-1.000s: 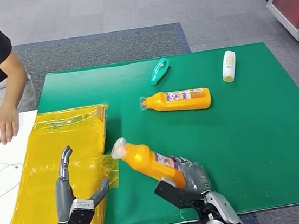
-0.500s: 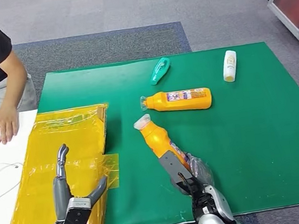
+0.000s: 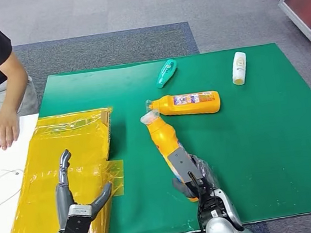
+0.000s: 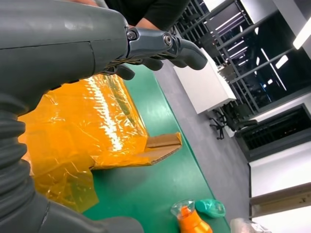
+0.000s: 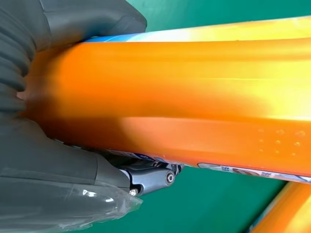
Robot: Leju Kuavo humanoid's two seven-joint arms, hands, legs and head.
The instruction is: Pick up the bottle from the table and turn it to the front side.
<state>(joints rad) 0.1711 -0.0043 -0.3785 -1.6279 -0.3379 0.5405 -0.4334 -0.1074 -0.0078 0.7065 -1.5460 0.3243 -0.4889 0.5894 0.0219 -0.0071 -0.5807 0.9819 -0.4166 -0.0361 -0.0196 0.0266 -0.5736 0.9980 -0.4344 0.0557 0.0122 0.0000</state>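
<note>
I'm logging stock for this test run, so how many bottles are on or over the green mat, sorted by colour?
Orange bottles: 2, the held orange bottle in the right hand and the lying orange bottle.
Teal bottle: 1.
White bottle: 1.
Total: 4 bottles.
</note>
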